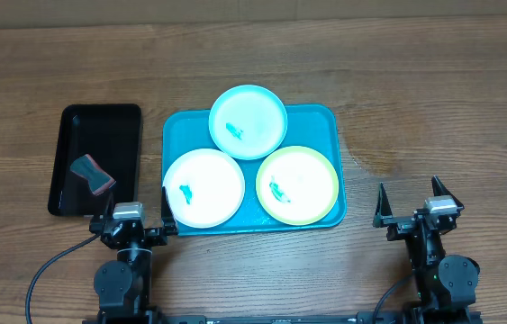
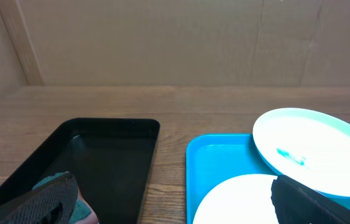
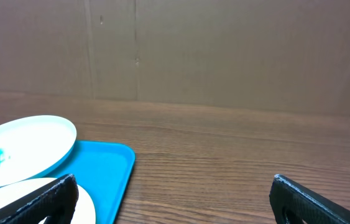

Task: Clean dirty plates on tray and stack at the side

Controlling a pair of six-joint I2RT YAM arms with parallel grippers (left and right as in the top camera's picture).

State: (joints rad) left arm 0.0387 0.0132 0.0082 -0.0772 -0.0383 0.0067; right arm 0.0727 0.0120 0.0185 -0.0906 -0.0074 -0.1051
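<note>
Left of the turquoise tray (image 1: 330,121), a black tray (image 1: 73,135) holds a reddish-edged teal block (image 1: 92,175) too blurred to identify, beside the wide-open, empty left gripper (image 1: 136,200); on the turquoise tray sit a white plate (image 1: 203,187), a cyan plate (image 1: 248,121) overlapping both neighbours, and a yellow-green plate (image 1: 297,184), all teal-smeared; right of it the right gripper (image 1: 409,193) gapes empty.

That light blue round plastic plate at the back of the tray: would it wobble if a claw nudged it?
Probably: the light cyan round plastic plate seems propped on the rim of the turquoise plastic tray, tilted rather than flat. It looks thin, so likely light yet stiff. Its smooth surface may slip.
</note>
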